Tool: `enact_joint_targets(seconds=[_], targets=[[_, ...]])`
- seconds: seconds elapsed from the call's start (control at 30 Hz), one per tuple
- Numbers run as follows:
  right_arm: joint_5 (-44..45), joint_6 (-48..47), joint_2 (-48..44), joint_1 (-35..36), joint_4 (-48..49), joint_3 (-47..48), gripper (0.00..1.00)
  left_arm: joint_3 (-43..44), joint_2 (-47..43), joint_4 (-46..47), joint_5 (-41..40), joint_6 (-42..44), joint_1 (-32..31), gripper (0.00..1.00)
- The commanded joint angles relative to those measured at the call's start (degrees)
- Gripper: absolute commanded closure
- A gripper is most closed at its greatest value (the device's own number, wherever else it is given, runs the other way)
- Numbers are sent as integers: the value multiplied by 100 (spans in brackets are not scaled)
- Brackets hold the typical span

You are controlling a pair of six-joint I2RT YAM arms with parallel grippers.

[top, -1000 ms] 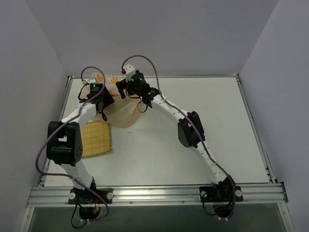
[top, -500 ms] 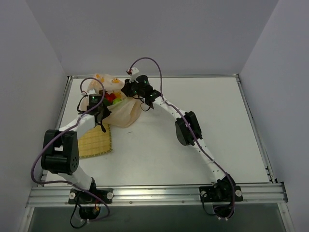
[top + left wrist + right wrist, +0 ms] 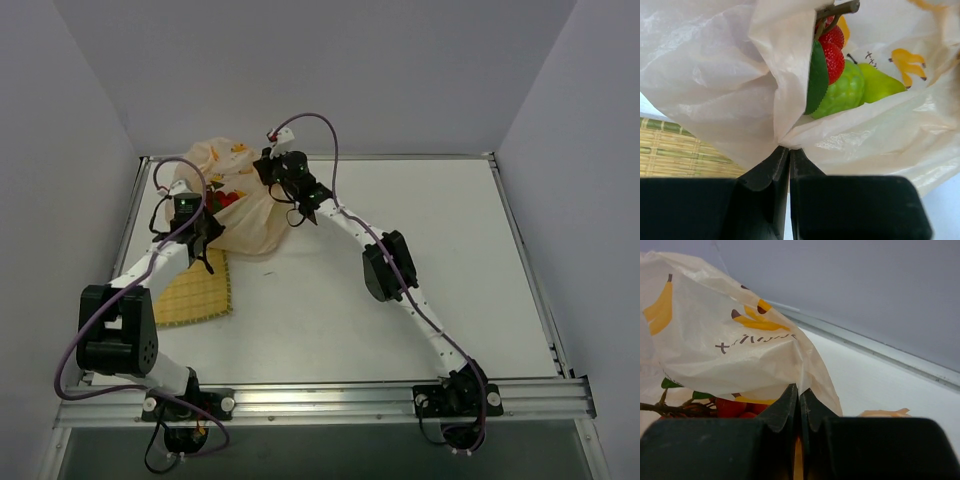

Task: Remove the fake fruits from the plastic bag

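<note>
Left wrist view, nearest first: the left hand (image 3: 789, 148) has its two fingers pressed together on a fold of the plastic bag (image 3: 715, 75), the thin film gathered to a point right at the tips. A second ago both hands stood open over the bag; now each has pinched it. Just behind the left pinch the woven mat (image 3: 680, 150) shows under the bag's lower edge. Further in, the bag's mouth gapes, and the fake fruits (image 3: 845, 92) lie inside it: two lime-green ones side by side, with red strawberries on a brown stem and a green leaf against them.

In the right wrist view the right hand (image 3: 799, 387) is likewise closed tight on a crease of the printed film, red fruit peeking out below the fold.

From above, the two pinches sit on opposite sides of the bag (image 3: 255, 225), which is at the far left of the surface (image 3: 450, 260). The bag now stands taller and fuller than before, and its opening, showing red and green, is stretched between the hands.

I judge this to be the hold that opens or upends the bag. No fruit is out yet, so the emptying is still to come.
</note>
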Motion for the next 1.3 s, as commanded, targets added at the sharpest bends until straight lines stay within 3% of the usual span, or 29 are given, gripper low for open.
enact_joint_targets(seconds=[0.0,0.13,0.23,0.27,0.33,0.37,0.47,0.67,0.77,0.93,0.97,1.03,1.07,1.17,1.27], targets=[[300,-300,-74,-40,336,401,100,-16,11,-46,1,-224,34,98],[352,-397,-39,30,546,-20,98,-183,-32,-64,1,-373,17,98],[396,-423,137,91,459,180,93,-219,-94,-152,1,-365,16,98],[379,-432,154,100,450,225,87,-202,-181,-152,1,-348,25,92],[335,-476,41,135,406,164,74,-131,-400,-195,1,-172,43,72],[318,-528,-38,144,406,85,58,-79,-489,-396,1,-128,43,54],[265,-581,-521,205,476,-494,35,114,-883,-564,1,47,25,37],[10,-257,-1497,215,327,-1330,15,519,-1447,-1223,149,277,-27,38],[-122,-37,-1989,215,274,-1804,12,685,-1448,-1268,300,250,-54,47],[-131,262,-2815,214,397,-2639,12,1344,-826,-1320,466,294,-194,60],[-61,306,-2912,215,406,-2945,16,1485,-684,-1347,484,329,-229,62],[36,420,-3237,223,546,-3332,29,1854,-229,-1338,415,443,-317,66],[97,551,-3342,223,607,-3552,45,1968,-78,-1356,318,461,-317,68],[141,657,-3913,267,827,-4378,79,2382,458,-1417,72,654,-282,75],[177,605,-4221,363,986,-5029,83,2541,732,-1321,-332,821,-195,77]])
